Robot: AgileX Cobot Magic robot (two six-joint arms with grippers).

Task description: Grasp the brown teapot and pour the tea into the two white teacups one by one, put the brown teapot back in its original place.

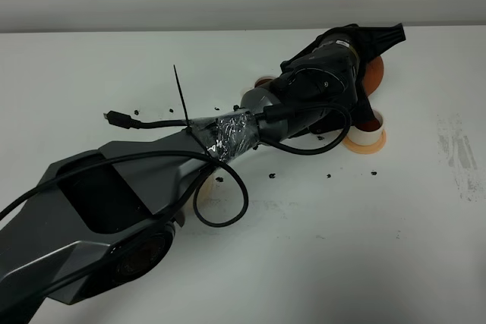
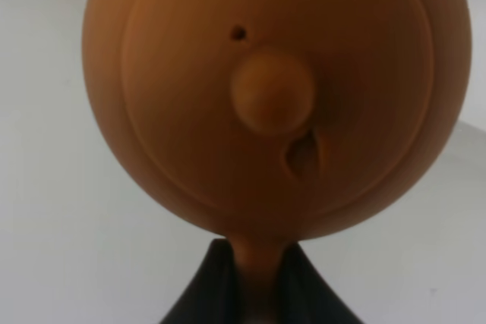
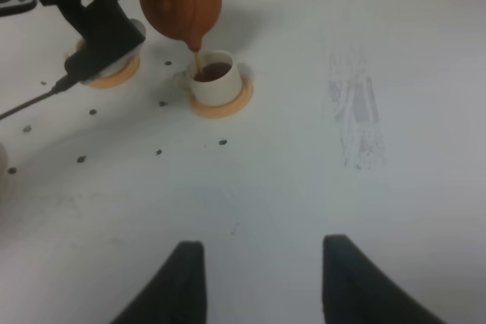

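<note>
In the high exterior view, the left arm (image 1: 250, 130) reaches across the white table (image 1: 380, 225) to the far right. The brown teapot (image 1: 373, 72) is tilted above a white teacup (image 1: 367, 128) on its orange coaster (image 1: 364, 146). The other coaster (image 1: 263, 80) is just visible behind the arm.

In the left wrist view, the left gripper (image 2: 258, 282) is closed on the teapot handle; the lid knob (image 2: 272, 99) faces the camera.

In the right wrist view, tea (image 3: 197, 59) runs from the spout into the teacup. The right gripper (image 3: 262, 278) hangs over bare table holding nothing, with a gap between its 2 fingers (image 3: 182, 278).
</note>
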